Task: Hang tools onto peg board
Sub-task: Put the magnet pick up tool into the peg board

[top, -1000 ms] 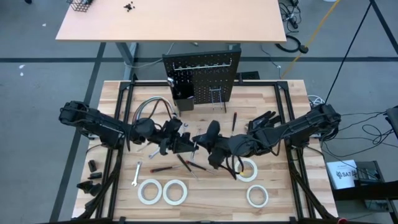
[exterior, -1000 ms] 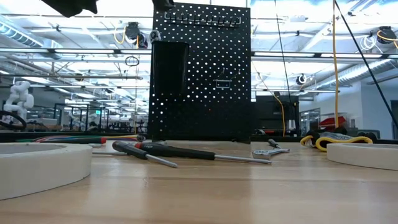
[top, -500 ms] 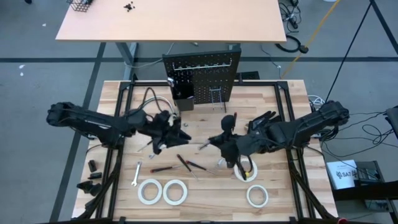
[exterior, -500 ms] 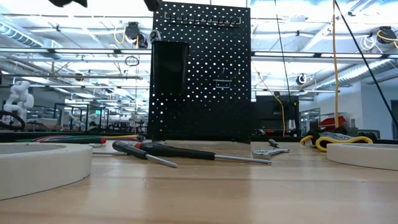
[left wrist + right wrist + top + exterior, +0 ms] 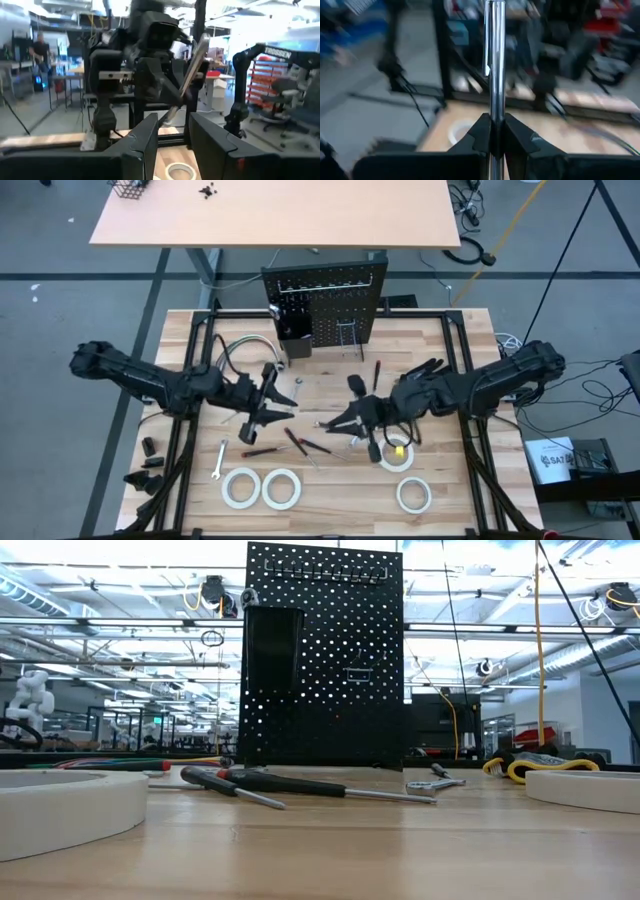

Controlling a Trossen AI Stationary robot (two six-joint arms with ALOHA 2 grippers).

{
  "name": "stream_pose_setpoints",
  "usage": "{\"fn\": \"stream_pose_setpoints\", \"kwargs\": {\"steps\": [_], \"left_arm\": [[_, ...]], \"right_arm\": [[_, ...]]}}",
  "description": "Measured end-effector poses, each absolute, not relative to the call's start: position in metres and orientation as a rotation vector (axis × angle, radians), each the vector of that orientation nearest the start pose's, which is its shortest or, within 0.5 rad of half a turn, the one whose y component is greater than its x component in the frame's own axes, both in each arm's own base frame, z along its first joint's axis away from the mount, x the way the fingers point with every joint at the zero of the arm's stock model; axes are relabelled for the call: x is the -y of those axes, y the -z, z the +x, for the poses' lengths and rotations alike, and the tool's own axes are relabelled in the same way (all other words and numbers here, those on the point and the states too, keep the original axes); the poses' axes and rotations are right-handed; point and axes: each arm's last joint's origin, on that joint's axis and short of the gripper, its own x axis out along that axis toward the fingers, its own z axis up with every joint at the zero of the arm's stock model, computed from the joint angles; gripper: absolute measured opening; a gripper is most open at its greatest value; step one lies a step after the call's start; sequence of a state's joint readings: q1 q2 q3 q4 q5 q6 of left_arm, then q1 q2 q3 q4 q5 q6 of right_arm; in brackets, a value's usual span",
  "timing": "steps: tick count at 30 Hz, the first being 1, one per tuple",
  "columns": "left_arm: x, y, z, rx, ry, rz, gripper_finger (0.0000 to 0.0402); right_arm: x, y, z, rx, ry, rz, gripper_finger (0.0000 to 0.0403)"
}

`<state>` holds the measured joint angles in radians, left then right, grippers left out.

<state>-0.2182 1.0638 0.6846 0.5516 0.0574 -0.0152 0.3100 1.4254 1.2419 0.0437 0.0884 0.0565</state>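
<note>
While the peg board (image 5: 325, 305) stands upright at the table's (image 5: 470, 340) far edge, the right tool (image 5: 352, 420) is clamped on a silver wrench (image 5: 495, 65), shaft running straight out past its fingertips. The left tool (image 5: 262, 412) is empty, part open above mid-table. The wrench must travel away toward the board; neither arm looks clearly nearer.

Both arms reach in from the table's 9 and 3 o'clock sides, elbows out, wrists high near centre. Left gripper (image 5: 281, 402) points toward 3 o'clock, fingers (image 5: 141, 145) part-spread round nothing. Right gripper (image 5: 336, 423) points toward 9 o'clock, fingers (image 5: 479, 131) pinched on a tool shaft (image 5: 495, 60)
</note>
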Motion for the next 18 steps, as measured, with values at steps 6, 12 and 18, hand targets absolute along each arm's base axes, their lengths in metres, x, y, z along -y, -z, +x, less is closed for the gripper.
{"fn": "stream_pose_setpoints", "kwargs": {"steps": [6, 12, 18], "left_arm": [[0.062, -0.323, 0.233, 0.301, 0.344, 0.019, 0.0114], [0.065, -0.317, 0.241, 0.283, 0.288, -0.100, 0.0135], [0.067, -0.311, 0.261, 0.251, 0.248, -0.153, 0.0186]], "right_arm": [[-0.079, -0.338, 0.321, 0.052, -0.312, 0.174, 0.0022], [-0.071, -0.314, 0.331, 0.093, -0.328, 0.267, 0.0022], [-0.073, -0.304, 0.340, 0.088, -0.330, 0.269, 0.0022]]}}
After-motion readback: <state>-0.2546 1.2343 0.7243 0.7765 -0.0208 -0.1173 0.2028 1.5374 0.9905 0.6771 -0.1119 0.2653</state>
